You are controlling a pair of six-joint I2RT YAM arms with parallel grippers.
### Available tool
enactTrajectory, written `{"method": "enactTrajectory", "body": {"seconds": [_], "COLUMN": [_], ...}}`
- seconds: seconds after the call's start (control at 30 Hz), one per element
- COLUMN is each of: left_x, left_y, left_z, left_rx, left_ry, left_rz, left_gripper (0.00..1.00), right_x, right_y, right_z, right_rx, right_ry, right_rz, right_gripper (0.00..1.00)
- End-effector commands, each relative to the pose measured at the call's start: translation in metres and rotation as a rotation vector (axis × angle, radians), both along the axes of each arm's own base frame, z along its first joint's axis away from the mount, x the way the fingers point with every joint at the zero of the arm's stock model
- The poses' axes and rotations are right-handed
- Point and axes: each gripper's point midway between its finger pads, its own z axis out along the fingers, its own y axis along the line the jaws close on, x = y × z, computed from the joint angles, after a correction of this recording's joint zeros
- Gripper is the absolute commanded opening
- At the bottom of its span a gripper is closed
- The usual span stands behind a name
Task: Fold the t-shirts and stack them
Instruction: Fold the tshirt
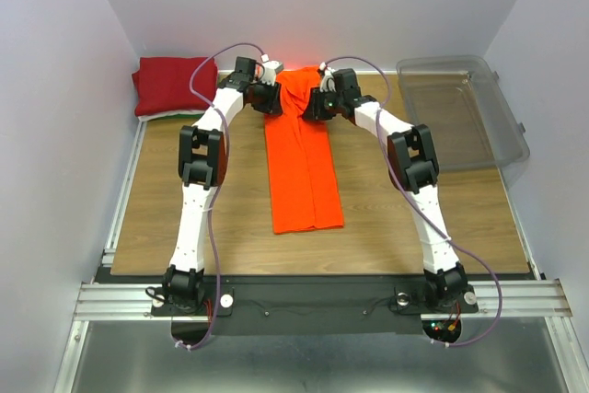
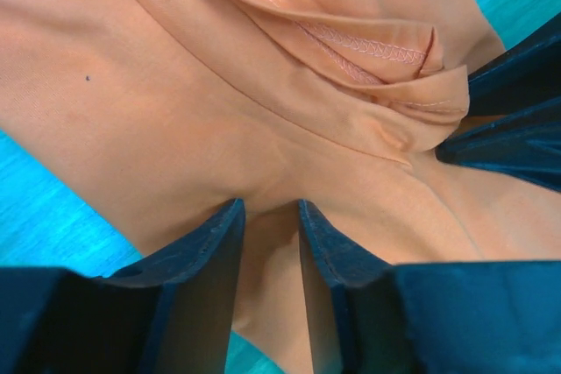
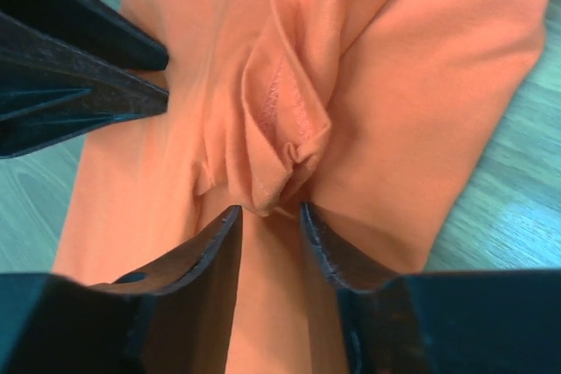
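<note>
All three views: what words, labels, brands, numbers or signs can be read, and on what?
None: no text can be read in any view.
The orange shirt shows only stitching, no print or tag.
The red shirt, the bin and the arms bear no legible marking.

Robotics laboratory cell. We note plain white walls (image 1: 55,89) enclosing a wood-topped bench (image 1: 230,227), an aluminium rail frame (image 1: 322,299) along its near edge, and two jointed white-and-black machines, the left arm (image 1: 198,190) and right arm (image 1: 419,181), bolted there, trailing exposed cables (image 1: 215,246).
</note>
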Motion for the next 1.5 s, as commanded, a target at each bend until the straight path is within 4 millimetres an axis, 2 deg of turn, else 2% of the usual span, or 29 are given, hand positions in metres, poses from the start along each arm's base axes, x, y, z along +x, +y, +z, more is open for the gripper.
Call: {"method": "enactTrajectory", "body": {"seconds": [0.0,0.1,0.13,0.17,0.2,0.23,0.27,0.3,0.33,0.37,0.4,0.43,0.47,0.5,0.53,0.57,0.6,0.63,0.67,0.7,0.73,0.77,0.8,0.9,0.93,0.97,1.0,1.1,1.47], "left_x": [0.011,0.005,0.003,-0.003,-0.007,-0.014,-0.029,-0.043,-0.054,-0.075,-0.092,-0.104,-0.125,-0.143,-0.157,-0.18,-0.207,-0.213,-0.233,-0.251,-0.265,-0.283,-0.303,-0.346,-0.362,-0.371,-0.388,-0.412,-0.408], "left_y": [0.014,0.013,0.013,0.015,0.015,0.017,0.02,0.022,0.024,0.029,0.033,0.036,0.04,0.042,0.043,0.045,0.045,0.046,0.044,0.046,0.046,0.045,0.047,0.037,0.035,0.032,0.022,0.006,-0.012], "left_z": [0.045,0.093,0.135,0.141,0.161,0.177,0.222,0.213,0.222,0.256,0.237,0.238,0.262,0.238,0.235,0.253,0.242,0.218,0.227,0.195,0.185,0.188,0.155,0.137,0.114,0.111,0.093,0.066,0.014], "left_rx": [0.031,0.012,0.0,0.002,-0.002,-0.003,-0.007,0.005,0.015,0.037,0.058,0.073,0.08,0.1,0.103,0.099,0.105,0.112,0.117,0.126,0.138,0.13,0.134,0.136,0.135,0.144,0.14,0.178,0.309], "left_ry": [-0.114,-0.191,-0.272,-0.282,-0.33,-0.363,-0.454,-0.438,-0.462,-0.552,-0.514,-0.528,-0.587,-0.557,-0.56,-0.611,-0.619,-0.575,-0.623,-0.567,-0.568,-0.604,-0.546,-0.6,-0.566,-0.591,-0.578,-0.572,-0.462], "left_rz": [0.009,-0.013,-0.019,-0.023,-0.035,-0.045,-0.067,-0.087,-0.108,-0.14,-0.157,-0.177,-0.193,-0.235,-0.255,-0.277,-0.325,-0.345,-0.372,-0.397,-0.428,-0.453,-0.483,-0.602,-0.639,-0.662,-0.722,-0.804,-0.875], "left_gripper": [0.48,0.49,0.49,0.5,0.51,0.53,0.54,0.56,0.57,0.59,0.61,0.62,0.62,0.62,0.62,0.62,0.64,0.64,0.65,0.65,0.65,0.65,0.65,0.65,0.65,0.65,0.65,0.64,0.61], "right_x": [0.003,-0.01,-0.015,-0.026,-0.037,-0.048,-0.06,-0.069,-0.091,-0.1,-0.105,-0.12,-0.137,-0.143,-0.152,-0.174,-0.193,-0.195,-0.218,-0.23,-0.244,-0.265,-0.276,-0.316,-0.325,-0.334,-0.346,-0.359,-0.361], "right_y": [0.007,0.016,0.017,0.02,0.018,0.017,0.014,0.009,-0.001,-0.009,-0.018,-0.026,-0.036,-0.045,-0.051,-0.06,-0.068,-0.07,-0.075,-0.08,-0.081,-0.088,-0.091,-0.093,-0.093,-0.086,-0.09,-0.084,-0.058], "right_z": [0.033,0.098,0.114,0.125,0.163,0.177,0.192,0.197,0.213,0.212,0.211,0.195,0.206,0.205,0.199,0.193,0.166,0.178,0.154,0.158,0.154,0.127,0.133,0.098,0.097,0.093,0.074,0.051,0.014], "right_rx": [0.058,0.119,0.134,0.149,0.165,0.166,0.161,0.119,0.084,0.047,-0.03,-0.073,-0.11,-0.183,-0.216,-0.243,-0.286,-0.297,-0.313,-0.341,-0.347,-0.357,-0.387,-0.428,-0.436,-0.441,-0.464,-0.494,-0.517], "right_ry": [-0.045,-0.13,-0.149,-0.159,-0.217,-0.232,-0.259,-0.308,-0.33,-0.348,-0.411,-0.387,-0.411,-0.467,-0.467,-0.453,-0.411,-0.464,-0.409,-0.454,-0.449,-0.393,-0.442,-0.423,-0.445,-0.468,-0.453,-0.518,-0.637], "right_rz": [0.04,0.129,0.152,0.202,0.226,0.255,0.282,0.323,0.346,0.364,0.395,0.414,0.433,0.468,0.49,0.519,0.568,0.584,0.629,0.655,0.682,0.719,0.737,0.842,0.866,0.904,0.941,1.004,1.111], "right_gripper": [0.43,0.52,0.55,0.6,0.64,0.66,0.7,0.75,0.77,0.78,0.79,0.79,0.79,0.79,0.79,0.79,0.77,0.77,0.75,0.74,0.74,0.74,0.74,0.72,0.71,0.7,0.68,0.67,0.59]}}
